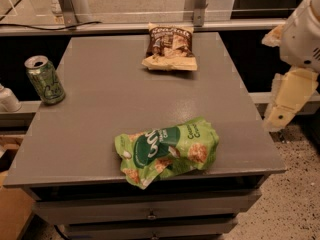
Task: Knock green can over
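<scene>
Hovering off the table's (110, 109) right edge is our gripper (287, 101) — parted wide. A green snack bag (167, 151) and a brown snack bag (169, 48) are lying on top; the green can (44, 80) is standing upright at the left edge — silver-rimmed, pale-scribbled.

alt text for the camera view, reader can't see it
A small green can stands upright at the left edge of a gray table, while the robot's gripper hangs beyond the table's right side, far from it. A crumpled green snack bag lies near the front, a brown snack bag near the back.
</scene>
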`<state>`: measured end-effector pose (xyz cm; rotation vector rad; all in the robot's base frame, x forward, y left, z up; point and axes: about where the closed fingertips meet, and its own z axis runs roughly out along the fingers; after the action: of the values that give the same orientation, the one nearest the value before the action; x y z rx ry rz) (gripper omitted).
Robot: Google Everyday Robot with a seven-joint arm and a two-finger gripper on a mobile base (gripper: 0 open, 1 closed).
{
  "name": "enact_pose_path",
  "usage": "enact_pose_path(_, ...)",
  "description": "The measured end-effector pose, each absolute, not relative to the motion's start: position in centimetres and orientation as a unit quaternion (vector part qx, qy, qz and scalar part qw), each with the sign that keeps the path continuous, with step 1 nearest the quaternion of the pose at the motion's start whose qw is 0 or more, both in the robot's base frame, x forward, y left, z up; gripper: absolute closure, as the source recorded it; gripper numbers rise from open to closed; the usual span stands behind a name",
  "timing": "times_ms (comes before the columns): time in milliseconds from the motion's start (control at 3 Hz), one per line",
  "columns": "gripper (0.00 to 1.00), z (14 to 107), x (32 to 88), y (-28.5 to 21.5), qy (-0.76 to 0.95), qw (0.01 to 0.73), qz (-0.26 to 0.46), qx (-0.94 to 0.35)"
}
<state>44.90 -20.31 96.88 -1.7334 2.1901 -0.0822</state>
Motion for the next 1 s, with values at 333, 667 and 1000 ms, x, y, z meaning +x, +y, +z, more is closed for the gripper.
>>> enact_pose_path(333,0.0,95.5,47.0,-17.4,0.763,0.206,-0.002,-0.612)
enact_pose_path(667,0.0,94.2,49.5,-13.1,0.758,0.234,0.048,-0.607)
enact_pose_path(1000,0.0,92.4,51.4,-8.8,0.756,0.256,0.128,-0.588)
